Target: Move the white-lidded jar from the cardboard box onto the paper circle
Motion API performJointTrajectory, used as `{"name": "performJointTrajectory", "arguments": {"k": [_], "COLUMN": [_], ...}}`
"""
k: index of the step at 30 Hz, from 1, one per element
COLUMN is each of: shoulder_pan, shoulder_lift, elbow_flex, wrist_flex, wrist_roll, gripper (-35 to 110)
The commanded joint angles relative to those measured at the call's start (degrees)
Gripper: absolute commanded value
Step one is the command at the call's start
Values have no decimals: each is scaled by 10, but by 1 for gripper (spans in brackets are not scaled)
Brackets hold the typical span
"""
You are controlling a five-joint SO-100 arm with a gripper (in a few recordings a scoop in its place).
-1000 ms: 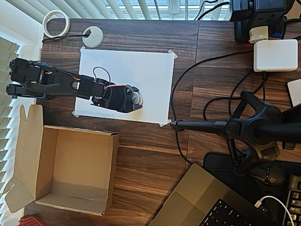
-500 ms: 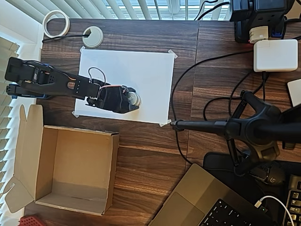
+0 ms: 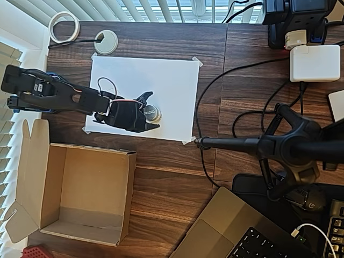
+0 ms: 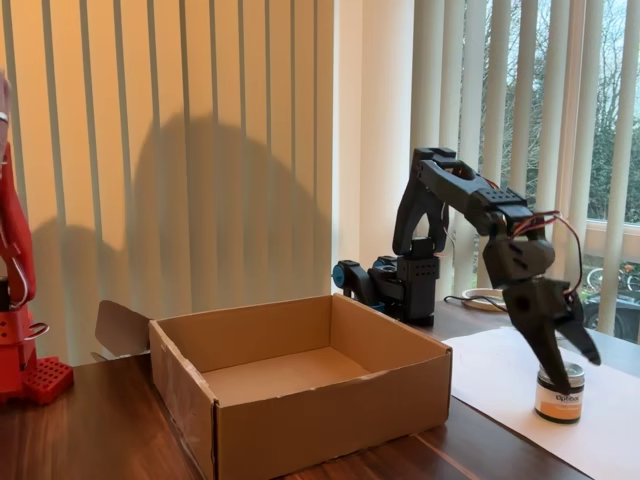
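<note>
The white-lidded jar (image 3: 151, 112) stood upright on the white paper sheet (image 3: 161, 80), out of the cardboard box (image 3: 80, 188), and sat between the spread fingers of the end effector (image 3: 148, 111); in the fixed view the jar (image 4: 559, 393) rested on the sheet with one finger reaching down to its lid and the other flared off to the side, so nothing was pinched; the paper circle could not be made out under or around the jar, too faint to tell; the empty box lay well apart from the end effector, back toward the arm's base side, on the dark wooden counter (image 3: 172, 161). The step in hand looked like the release and retreat; to do it well the end effector should keep its fingers wide, rise straight up until both tips clear the lid, and only then swing away, since a sideways pull with a finger this close to the rim could nudge or tip the jar off its spot.
</note>
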Motion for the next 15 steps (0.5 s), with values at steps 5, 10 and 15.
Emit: {"name": "performJointTrajectory", "arguments": {"k": [5,10,15], "shoulder_pan": [6,-1,-36], "shoulder_lift": [202,316,451], "elbow_flex": [22,105,208], "wrist_flex": [-59,-60,-47], "wrist_roll": [149,308,552], "gripper": [61,57,48]}}
